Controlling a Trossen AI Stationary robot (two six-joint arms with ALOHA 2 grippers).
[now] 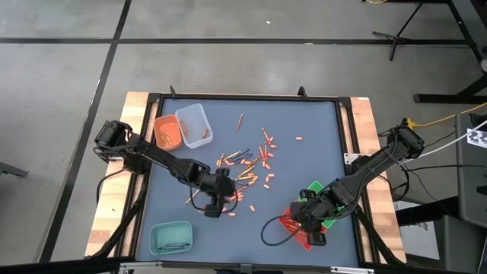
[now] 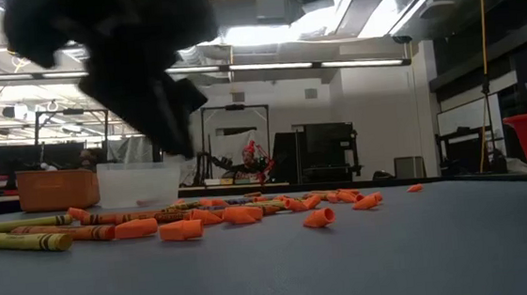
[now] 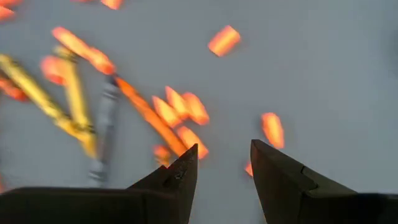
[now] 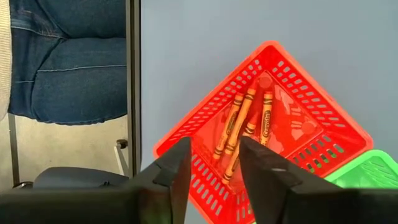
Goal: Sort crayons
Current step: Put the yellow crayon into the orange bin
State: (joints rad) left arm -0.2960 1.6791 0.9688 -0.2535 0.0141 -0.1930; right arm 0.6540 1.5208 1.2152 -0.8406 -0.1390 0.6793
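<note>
Right end effector (image 4: 210, 163) hangs over the red mesh plastic tray (image 4: 311, 93), fingers apart and empty; left end effector (image 3: 224, 163), also parted, hovers above scattered small orange pencil-cap erasers (image 1: 255, 164) mid-table. Lower squarely astride one stick

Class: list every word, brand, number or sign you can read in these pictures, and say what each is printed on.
One can be read.
Crayons in the red tray: "Crayola" on one wrapper.
Yellow crayon: dark marks, blurred.
White tag beside the table: pattern, unreadable.
</note>
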